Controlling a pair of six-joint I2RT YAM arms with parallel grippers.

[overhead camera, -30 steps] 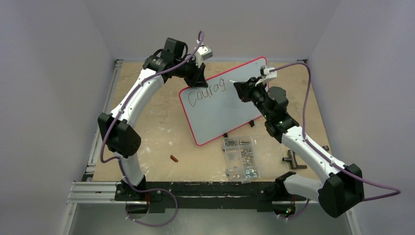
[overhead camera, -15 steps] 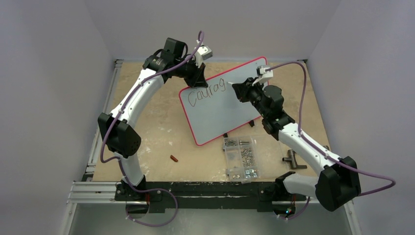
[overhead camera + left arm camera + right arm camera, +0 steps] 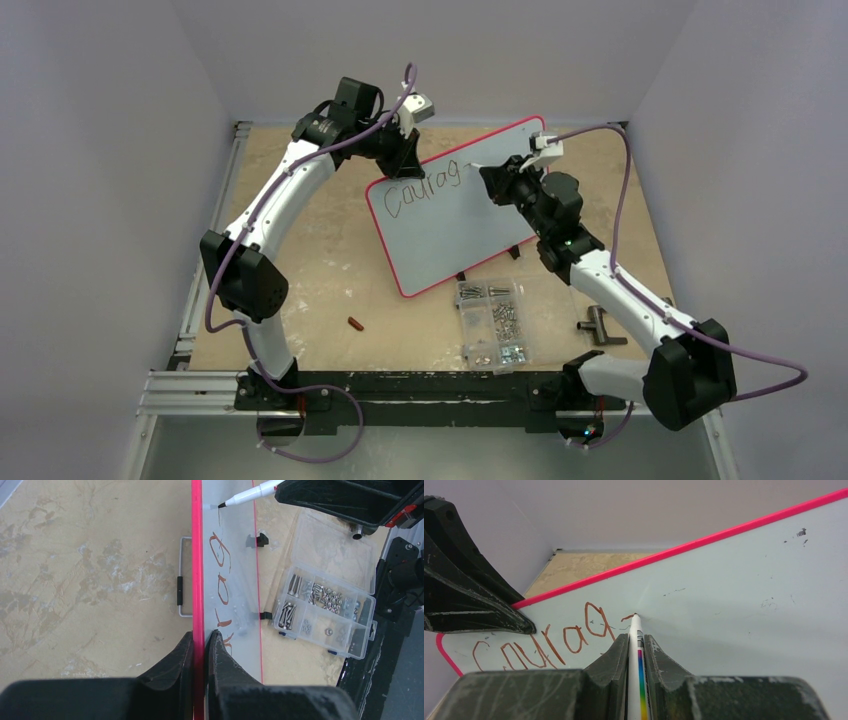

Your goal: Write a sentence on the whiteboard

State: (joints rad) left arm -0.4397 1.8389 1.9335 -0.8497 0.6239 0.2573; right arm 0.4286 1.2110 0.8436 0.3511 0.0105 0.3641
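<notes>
pink whiteboard (image 3: 239,567) edge in left jaws

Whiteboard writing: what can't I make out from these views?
- Left wrist: the left fingers, clamped on the whiteboard rim, cover the start of the sentence; only its last letters show.
- Right wrist: the right fingers hide most of the marker; the board's lower edge is out of frame.
- Top external: marker tip contact too small to judge; the stroke after the g is no readable letter yet.
- Top external: screw box contents too small to sort.

White pink-rimmed whiteboard (image 3: 450,230), turned askew, handwritten sentence (image 3: 422,188) reading "Courag" near upper rim
</notes>
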